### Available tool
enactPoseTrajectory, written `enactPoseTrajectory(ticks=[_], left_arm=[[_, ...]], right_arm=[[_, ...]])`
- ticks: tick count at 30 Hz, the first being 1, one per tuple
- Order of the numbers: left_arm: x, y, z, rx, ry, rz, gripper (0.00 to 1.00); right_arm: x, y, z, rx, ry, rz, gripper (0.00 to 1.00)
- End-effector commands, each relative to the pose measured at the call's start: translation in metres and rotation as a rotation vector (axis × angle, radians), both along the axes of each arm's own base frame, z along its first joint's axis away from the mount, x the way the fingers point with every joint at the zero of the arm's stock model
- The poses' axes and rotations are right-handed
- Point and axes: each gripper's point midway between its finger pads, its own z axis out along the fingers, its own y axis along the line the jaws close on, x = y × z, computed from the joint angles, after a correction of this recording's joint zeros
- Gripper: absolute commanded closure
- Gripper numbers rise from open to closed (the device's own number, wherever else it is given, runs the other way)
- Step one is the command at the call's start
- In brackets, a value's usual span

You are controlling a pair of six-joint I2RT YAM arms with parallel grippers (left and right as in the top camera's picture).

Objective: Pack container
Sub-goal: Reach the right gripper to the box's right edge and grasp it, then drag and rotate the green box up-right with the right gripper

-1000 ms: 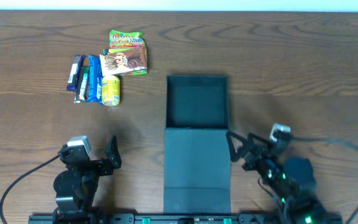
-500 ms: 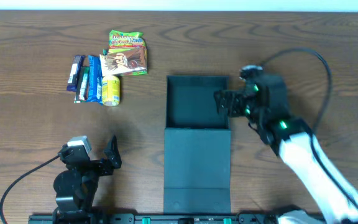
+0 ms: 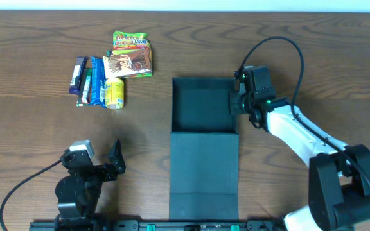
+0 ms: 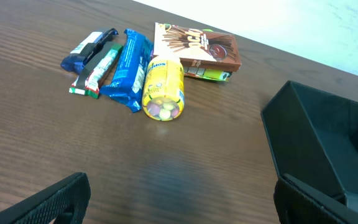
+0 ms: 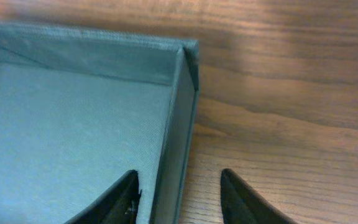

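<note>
Worktop: dark brown wood-grain laminate worktop (image 3: pixel 37 135), matte, filling almost the whole overhead view.
Grain: runs left to right along the worktop, with faint long lines parallel to it.
Beyond the worktop: plain white band (image 3: pixel 185 5) along the worktop's far edge; whether it is wall or floor cannot be told.
Left wrist view: the same blank white surface lies past the worktop's far edge, at the upper right.
Light: soft and even, from above the worktop; a pale sheen lies on its middle.
Right wrist view: the worktop looks lighter, a warm reddish brown.
Shadows: short and soft-edged on the worktop.
</note>
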Motion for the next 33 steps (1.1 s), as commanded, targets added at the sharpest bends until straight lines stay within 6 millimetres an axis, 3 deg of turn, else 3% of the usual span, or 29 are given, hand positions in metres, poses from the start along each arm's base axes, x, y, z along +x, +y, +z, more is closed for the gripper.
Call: enactPoseTrajectory(ticks=[1, 3, 8, 12, 15, 23, 33], left_arm=[[-0.001, -0.001, -0.009, -0.012, 0.02, -0.003, 0.05], [-0.001, -0.001, -0.009, -0.012, 0.02, -0.003, 0.04], [-0.001, -0.001, -0.009, -0.012, 0.02, -0.003, 0.04], [-0.001, -0.001, -0.009, -0.012, 0.02, -0.003, 0.05], [-0.001, -0.001, -0.009, -0.012, 0.02, -0.003, 0.05], [-0.001, -0.001, -0.009, -0.012, 0.02, -0.003, 0.05], [-0.001, -0.001, -0.009, -0.012, 0.02, -0.003, 0.05]], right_arm=[[0.007, -0.009, 0.003, -0.024, -0.01, -0.017, 0.87], [0.006, -0.018, 0.001, -0.043, 0.001, -0.042, 0.98], [-0.002, -0.058, -0.008, -0.093, 0.066, -0.142, 0.99], [-0.011, -0.098, -0.013, -0.042, 0.138, -0.348, 0.99], [-0.013, -0.111, -0.013, 0.001, 0.15, -0.461, 0.99], [-0.013, -0.133, -0.012, 0.175, 0.16, -0.82, 0.98], [-0.012, -0.149, -0.012, 0.39, 0.181, -1.137, 0.98]])
